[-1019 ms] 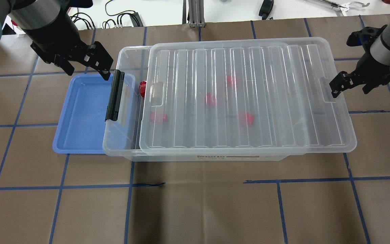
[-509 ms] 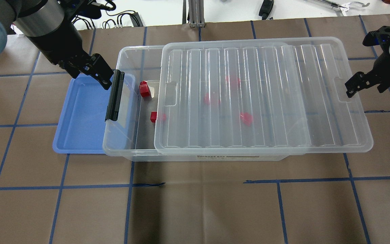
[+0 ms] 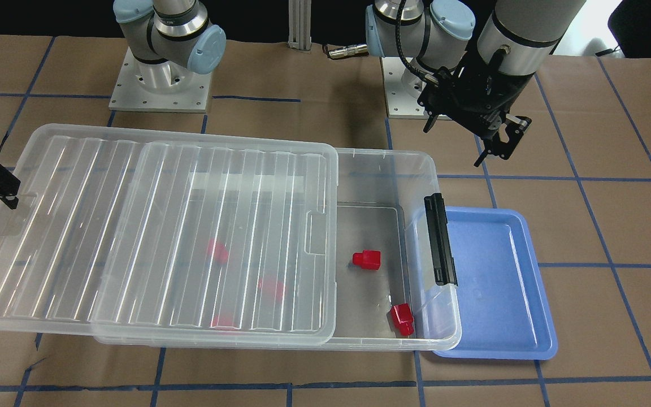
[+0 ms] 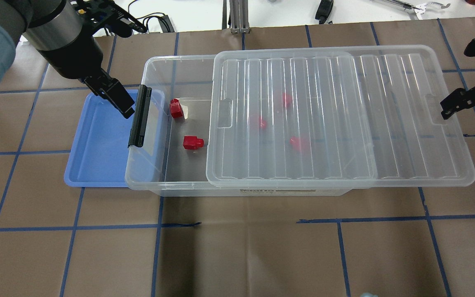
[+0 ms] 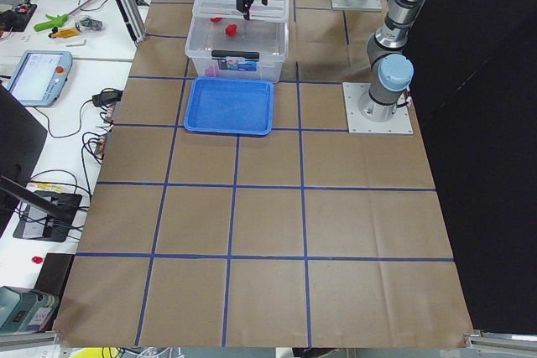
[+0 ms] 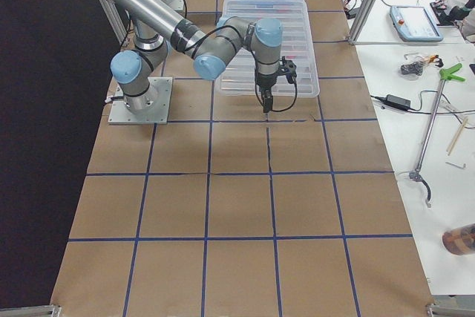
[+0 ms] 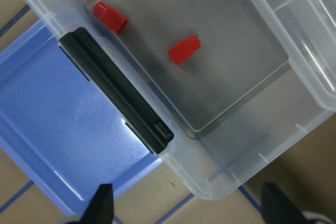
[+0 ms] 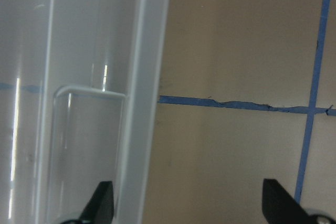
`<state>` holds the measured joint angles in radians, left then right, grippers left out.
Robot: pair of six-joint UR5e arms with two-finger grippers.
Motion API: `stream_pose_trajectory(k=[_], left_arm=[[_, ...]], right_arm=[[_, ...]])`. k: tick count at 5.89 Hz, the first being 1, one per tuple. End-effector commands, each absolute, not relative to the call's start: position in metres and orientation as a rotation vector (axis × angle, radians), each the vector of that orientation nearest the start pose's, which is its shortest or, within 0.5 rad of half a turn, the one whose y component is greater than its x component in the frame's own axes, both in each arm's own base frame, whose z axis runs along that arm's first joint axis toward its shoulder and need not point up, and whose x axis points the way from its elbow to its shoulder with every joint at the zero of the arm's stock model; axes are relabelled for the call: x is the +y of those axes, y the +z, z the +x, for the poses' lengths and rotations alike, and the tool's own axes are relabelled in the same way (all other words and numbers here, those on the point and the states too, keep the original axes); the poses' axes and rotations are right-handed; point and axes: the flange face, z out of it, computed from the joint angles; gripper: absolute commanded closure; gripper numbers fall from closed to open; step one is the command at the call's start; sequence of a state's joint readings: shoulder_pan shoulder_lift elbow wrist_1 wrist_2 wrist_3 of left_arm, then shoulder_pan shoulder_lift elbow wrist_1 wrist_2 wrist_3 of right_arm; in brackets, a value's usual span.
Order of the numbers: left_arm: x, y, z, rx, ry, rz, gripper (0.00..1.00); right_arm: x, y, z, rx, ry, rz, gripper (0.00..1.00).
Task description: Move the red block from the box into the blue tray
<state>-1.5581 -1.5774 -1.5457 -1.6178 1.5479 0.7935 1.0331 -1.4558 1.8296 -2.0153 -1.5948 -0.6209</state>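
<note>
The lid (image 4: 344, 123) partway off the box (image 4: 155, 183), two red blocks bare on its floor beside the black latch bar (image 4: 139, 117)

The left gripper (image 4: 122, 105) hangs raised on the tray side of the bar, fingers spread wide and empty; the right gripper (image 4: 450, 108), at the lid's end farthest from the bar, is spread too, gripping nothing. The best target, I judge, is the red block (image 4: 192, 142) lying free a little inward of the bar: its long axis runs square to the bar, stub pointing away from it, so come straight down and close across its flat sides. The other bared block (image 4: 175, 108) sits against the wall by the bar, harder to straddle. The blue tray (image 4: 97, 144) lies on the bar's outer side
</note>
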Motion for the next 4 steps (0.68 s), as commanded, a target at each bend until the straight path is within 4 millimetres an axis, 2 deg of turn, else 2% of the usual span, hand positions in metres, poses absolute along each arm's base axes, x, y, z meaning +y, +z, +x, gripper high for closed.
stream_pose_trajectory(k=[1,2,3,4], left_arm=[[-0.494,0.487,-0.123,2.762,0.037,1.57,0.01],[-0.494,0.477,-0.123,2.658,0.039,1.747,0.01],[-0.496,0.47,-0.123,2.575,0.013,1.847,0.01],[-0.496,0.464,-0.123,2.494,0.013,1.957,0.01]], right_arm=[[-0.509,0.351,-0.17,3.201,-0.076,-0.077,0.0],[-0.507,0.366,-0.166,3.209,-0.108,-0.055,0.0],[-0.511,0.402,-0.155,3.23,-0.191,-0.02,0.0],[-0.517,0.438,-0.111,3.228,-0.214,-0.076,0.0]])
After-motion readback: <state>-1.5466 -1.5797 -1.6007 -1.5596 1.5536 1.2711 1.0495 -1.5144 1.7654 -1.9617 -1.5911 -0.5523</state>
